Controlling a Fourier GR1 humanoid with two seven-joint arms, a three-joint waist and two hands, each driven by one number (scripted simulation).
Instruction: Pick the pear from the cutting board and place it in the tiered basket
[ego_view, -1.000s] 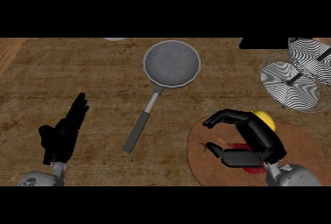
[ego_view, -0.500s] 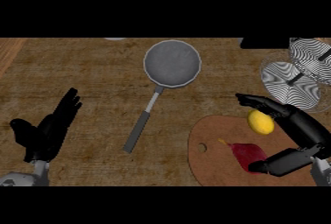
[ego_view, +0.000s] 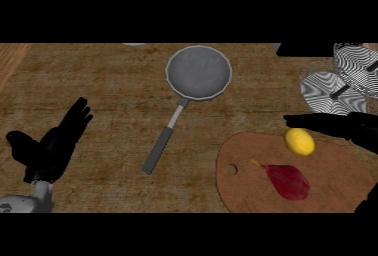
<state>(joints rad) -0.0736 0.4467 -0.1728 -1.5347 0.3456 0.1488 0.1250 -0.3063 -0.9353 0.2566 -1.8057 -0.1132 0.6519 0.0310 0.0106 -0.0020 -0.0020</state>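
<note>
Two fruits lie on the round brown cutting board (ego_view: 247, 197), and neither of them is held. One is a yellow oval fruit (ego_view: 299, 142) near the upper edge of the cutting board. The other is a dark red fruit (ego_view: 288, 181) close to the middle of the cutting board; it is narrow at its thin stem and wider at the other end, so it has the outline of a pear. I cannot tell for sure which of the two is the pear.

The right hand (ego_view: 347, 126) comes in over the upper right part of the cutting board. Its fingers are stretched out straight over the top of the yellow fruit and are not curled around anything. Whether they touch the fruit I cannot tell.

The tiered basket (ego_view: 325, 87), with black and white stripes, stands above the right side of the cutting board.

A grey frying pan (ego_view: 198, 72) lies on the wooden surface (ego_view: 111, 85), up and to the left of the cutting board, with its handle pointing down.

The left hand (ego_view: 52, 150) rests well to the left of the cutting board, beyond the pan's handle. It is spread flat with straight fingers and holds nothing.
</note>
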